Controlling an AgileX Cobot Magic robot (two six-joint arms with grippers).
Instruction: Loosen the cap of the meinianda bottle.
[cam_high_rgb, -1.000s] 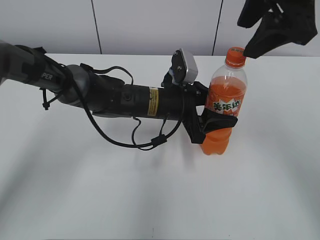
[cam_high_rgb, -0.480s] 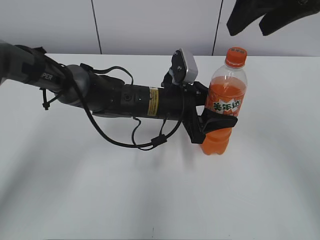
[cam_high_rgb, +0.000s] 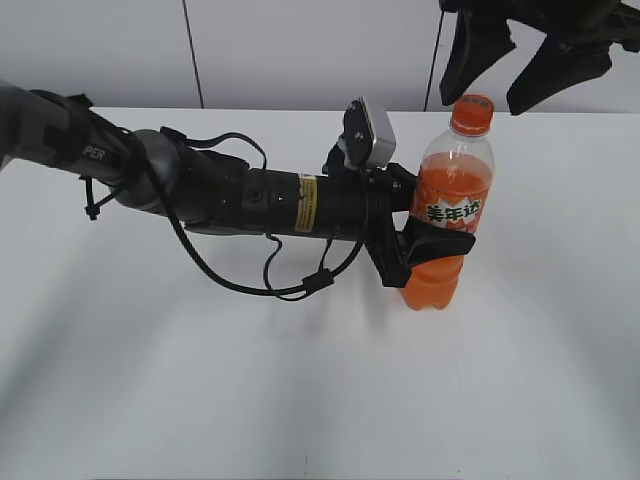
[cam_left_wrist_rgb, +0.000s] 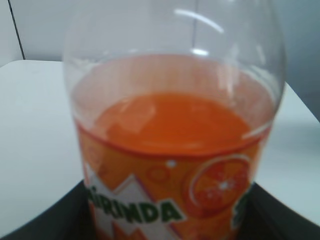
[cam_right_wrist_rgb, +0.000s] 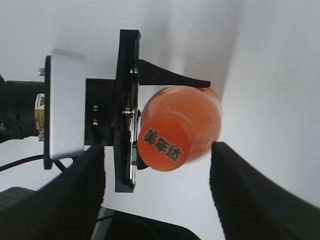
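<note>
The meinianda bottle (cam_high_rgb: 447, 215) stands upright on the white table, full of orange soda, with its orange cap (cam_high_rgb: 471, 113) on top. My left gripper (cam_high_rgb: 432, 246) is shut on the bottle's lower label; the left wrist view shows the bottle (cam_left_wrist_rgb: 172, 150) filling the frame between the black fingers. My right gripper (cam_high_rgb: 498, 75) is open and hangs above the cap, one finger on each side and clear of it. The right wrist view looks straight down on the cap (cam_right_wrist_rgb: 162, 142), which sits between the two spread fingers (cam_right_wrist_rgb: 157, 187).
The left arm (cam_high_rgb: 230, 195) lies across the table (cam_high_rgb: 300, 400) from the far left, with a loose black cable looping below it. A white panelled wall stands behind the table.
My right gripper has moved left and down from the upper right corner and now straddles the space above the cap. The left arm and the bottle have not moved.
</note>
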